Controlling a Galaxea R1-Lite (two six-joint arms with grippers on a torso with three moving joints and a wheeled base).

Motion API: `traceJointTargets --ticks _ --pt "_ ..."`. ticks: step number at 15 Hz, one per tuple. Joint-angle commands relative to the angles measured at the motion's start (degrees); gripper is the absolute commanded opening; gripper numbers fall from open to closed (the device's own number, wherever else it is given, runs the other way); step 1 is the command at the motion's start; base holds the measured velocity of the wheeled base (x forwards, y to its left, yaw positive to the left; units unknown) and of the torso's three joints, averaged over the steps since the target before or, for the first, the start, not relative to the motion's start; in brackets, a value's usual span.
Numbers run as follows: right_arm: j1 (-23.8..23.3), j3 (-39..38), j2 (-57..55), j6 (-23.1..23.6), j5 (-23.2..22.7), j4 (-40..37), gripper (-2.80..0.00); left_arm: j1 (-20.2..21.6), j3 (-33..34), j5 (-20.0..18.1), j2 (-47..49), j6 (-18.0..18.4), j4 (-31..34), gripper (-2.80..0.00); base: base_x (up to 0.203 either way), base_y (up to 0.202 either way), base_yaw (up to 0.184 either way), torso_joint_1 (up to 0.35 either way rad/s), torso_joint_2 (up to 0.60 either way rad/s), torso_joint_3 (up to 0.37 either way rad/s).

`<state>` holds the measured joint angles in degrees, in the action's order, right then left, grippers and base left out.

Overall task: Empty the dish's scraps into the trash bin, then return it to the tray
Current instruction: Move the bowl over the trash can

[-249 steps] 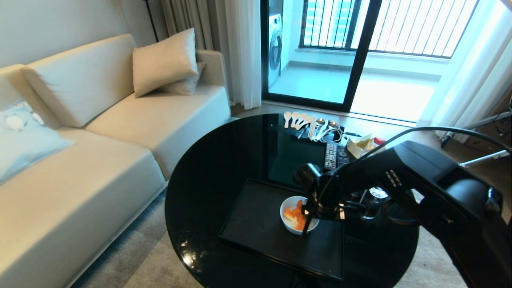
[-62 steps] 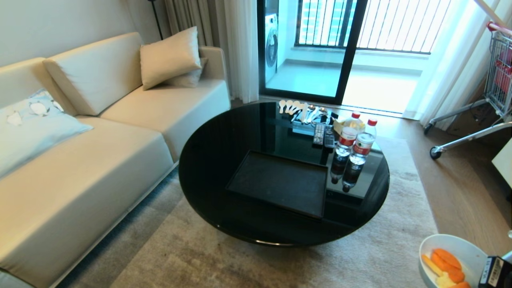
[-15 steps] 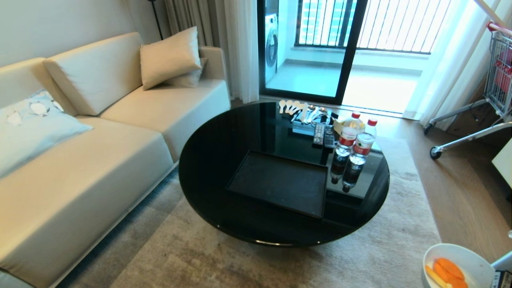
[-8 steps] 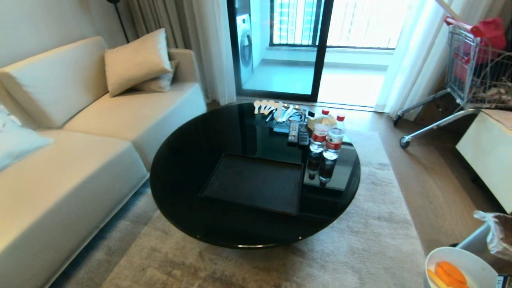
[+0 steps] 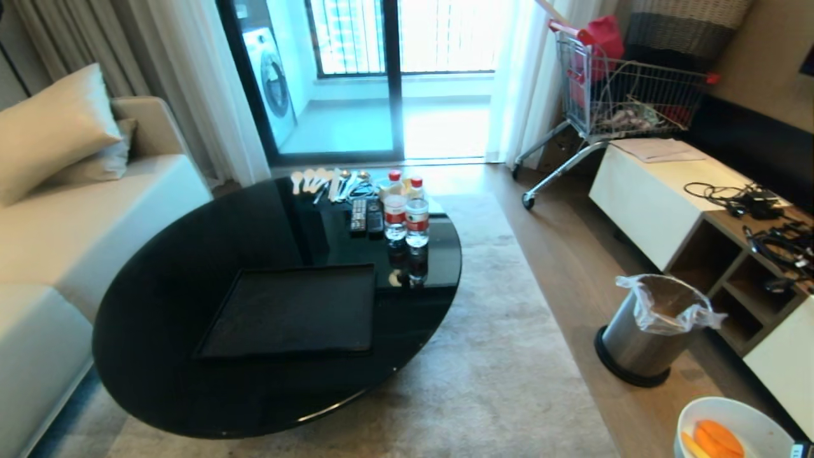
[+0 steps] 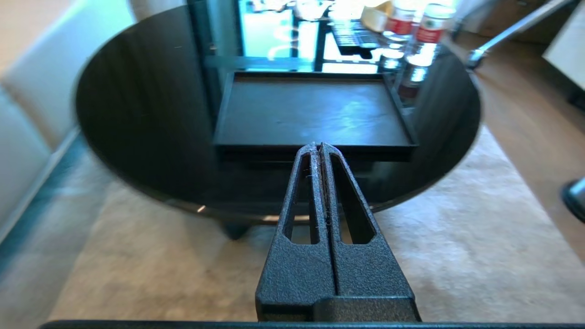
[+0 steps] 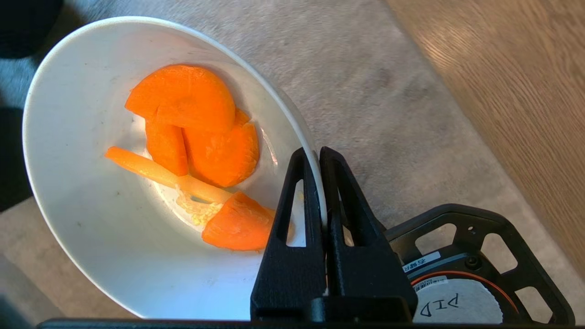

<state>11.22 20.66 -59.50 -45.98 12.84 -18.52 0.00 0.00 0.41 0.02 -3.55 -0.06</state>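
Jaws of the right gripper [image 7: 320, 157] are pinching the dish [image 7: 91, 237] rim, tilting it; only the head view's showing the whole trash bin [image 5: 642, 343].

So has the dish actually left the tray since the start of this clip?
Yes. The dish, then sitting on the tray, is now off the table, clamped at its rim by the right gripper, near the trash bin.

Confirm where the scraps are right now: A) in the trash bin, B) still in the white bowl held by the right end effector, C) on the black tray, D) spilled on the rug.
B: the orange and pale scraps lie inside the bowl, whose rim is pinched by the right end effector; the trash bin stands apart on the floor and the tray is bare.
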Motion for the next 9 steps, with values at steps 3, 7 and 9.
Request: traceJointTargets --ticks 3,7,9 --pt "0.0 0.0 -0.1 -0.2 0.1 -0.1 -2.8 0.0 0.0 0.0 0.0 -0.1 0.0 -2.8 0.0 0.008 -0.167 0.004 0.0 0.001" --pt "0.0 -0.1 -0.1 -0.6 0.1 -0.1 -2.8 0.0 0.0 0.0 0.0 -0.1 0.0 -2.8 0.001 0.011 -0.168 0.0 0.0 0.004" --pt "0.0 -0.1 -0.1 -0.6 0.1 -0.1 -2.8 0.0 0.0 0.0 0.0 -0.1 0.0 -2.8 0.001 0.011 -0.166 0.003 0.0 0.002"
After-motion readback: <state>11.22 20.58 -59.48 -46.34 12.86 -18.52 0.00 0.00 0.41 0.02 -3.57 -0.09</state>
